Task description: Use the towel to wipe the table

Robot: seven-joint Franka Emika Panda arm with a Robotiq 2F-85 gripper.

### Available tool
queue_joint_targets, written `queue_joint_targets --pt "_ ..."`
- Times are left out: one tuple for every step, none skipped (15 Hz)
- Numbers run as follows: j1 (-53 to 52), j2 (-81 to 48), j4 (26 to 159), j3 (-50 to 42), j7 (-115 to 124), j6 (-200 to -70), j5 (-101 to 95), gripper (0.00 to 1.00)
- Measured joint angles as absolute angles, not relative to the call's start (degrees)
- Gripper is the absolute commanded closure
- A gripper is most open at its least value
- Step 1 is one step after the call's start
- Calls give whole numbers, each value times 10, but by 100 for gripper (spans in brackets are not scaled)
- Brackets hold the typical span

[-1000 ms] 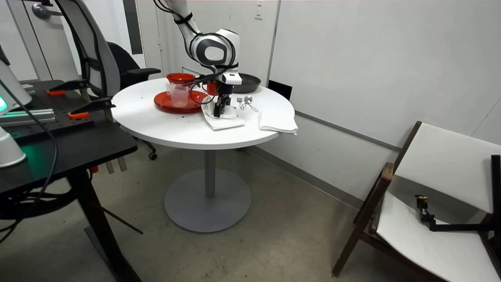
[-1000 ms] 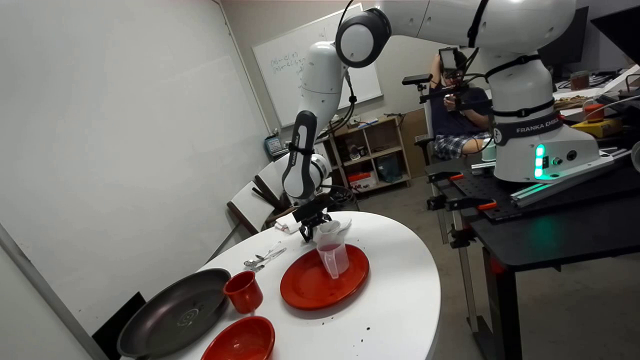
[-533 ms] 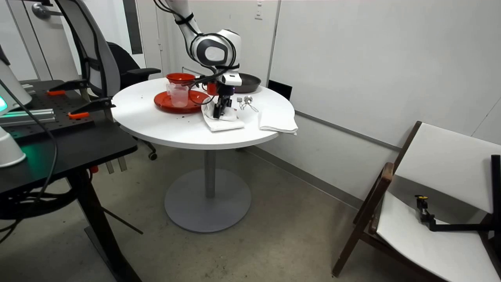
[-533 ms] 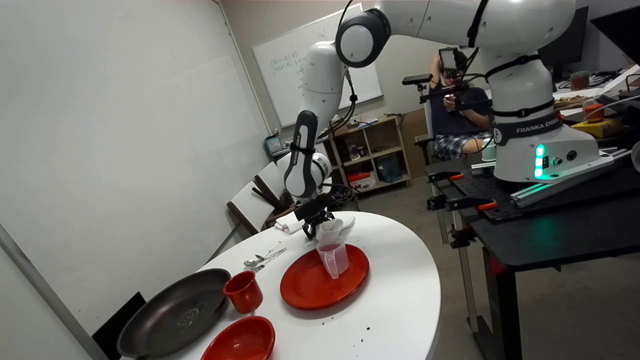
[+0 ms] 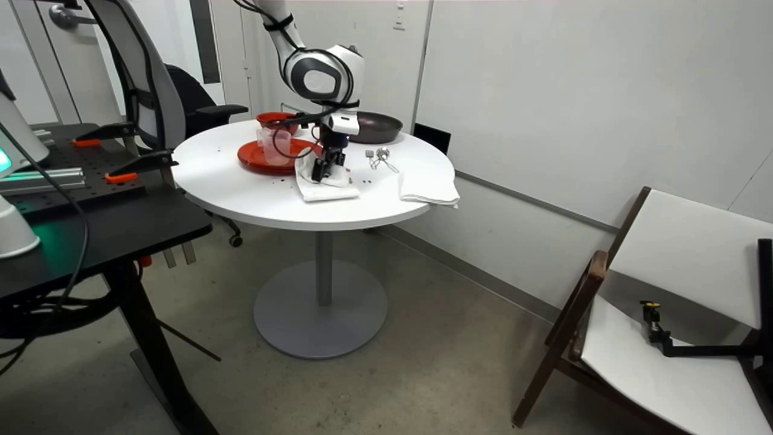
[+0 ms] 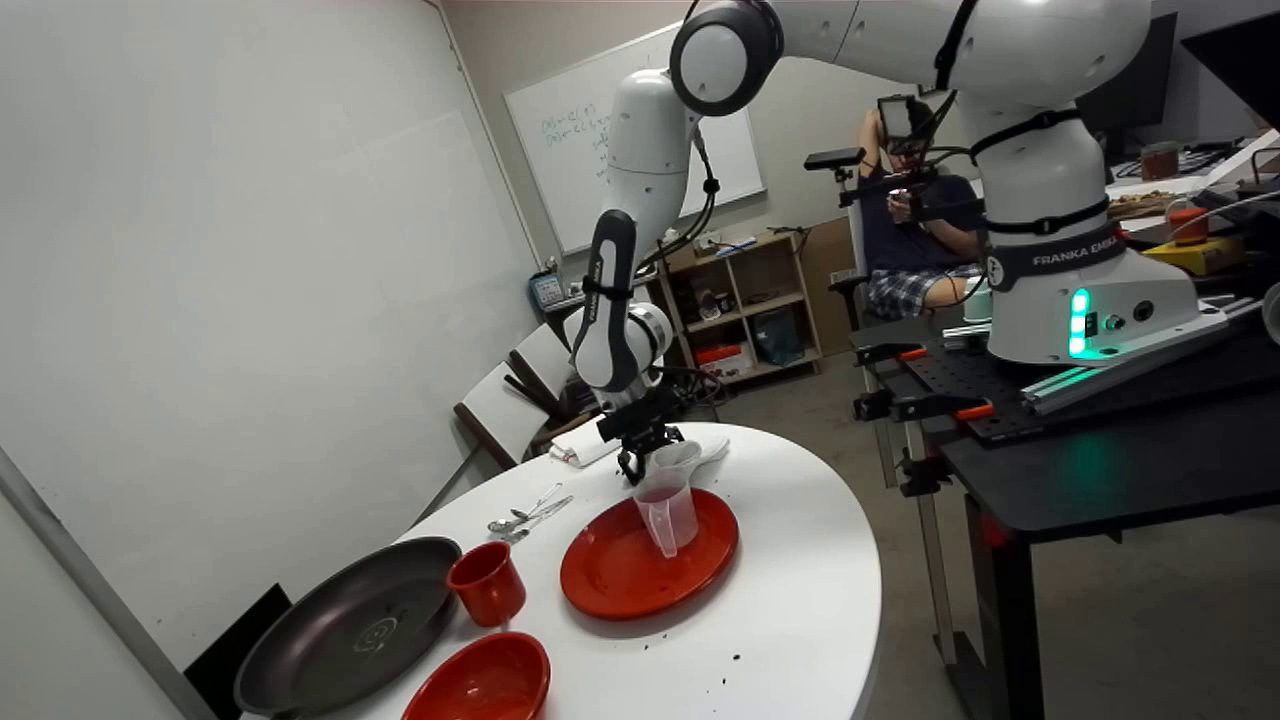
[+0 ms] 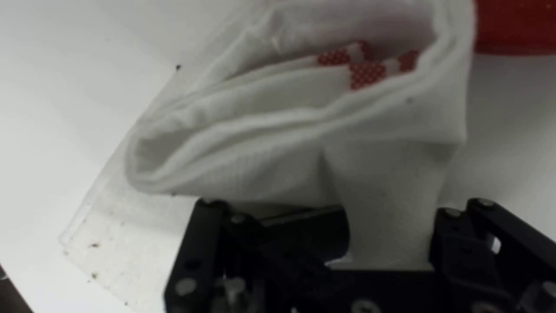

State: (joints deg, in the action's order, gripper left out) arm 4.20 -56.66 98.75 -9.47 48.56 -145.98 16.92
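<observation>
—How does the towel point(image 7: 278, 174) look?

—White, curled (wrist view) into an open loop with red-dotted bands inside; its dark-specked lower layer lies flat on the table point(image 5: 241, 198), just beside the red plate point(image 6: 615, 580). My gripper point(image 7: 388, 237) clamps one fold.

—And the containers?

—In an exterior view, a clear pitcher point(image 6: 672, 515) stands upright on the plate. The red mug point(image 6: 490, 595) sits between plate and frying pan point(image 6: 335, 640), near the red bowl point(image 6: 485, 685); I cannot see the mug's floor.
</observation>
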Motion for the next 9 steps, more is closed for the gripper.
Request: queue_joint_targets --pt "42 -565 990 -93 486 -1460 172 100" --pt "42 -565 992 -92 486 -1460 174 100" --pt "42 -564 992 -92 486 -1460 176 100" --pt "42 -564 993 -91 486 -1460 177 100" --pt "42 -564 994 -91 486 -1460 177 100" --pt "41 -564 994 -90 486 -1462 177 100" --pt "39 -564 994 -89 485 -1464 177 100" --pt "36 -564 994 -87 485 -1469 176 100" --pt "31 -564 992 -85 485 -1475 176 100"
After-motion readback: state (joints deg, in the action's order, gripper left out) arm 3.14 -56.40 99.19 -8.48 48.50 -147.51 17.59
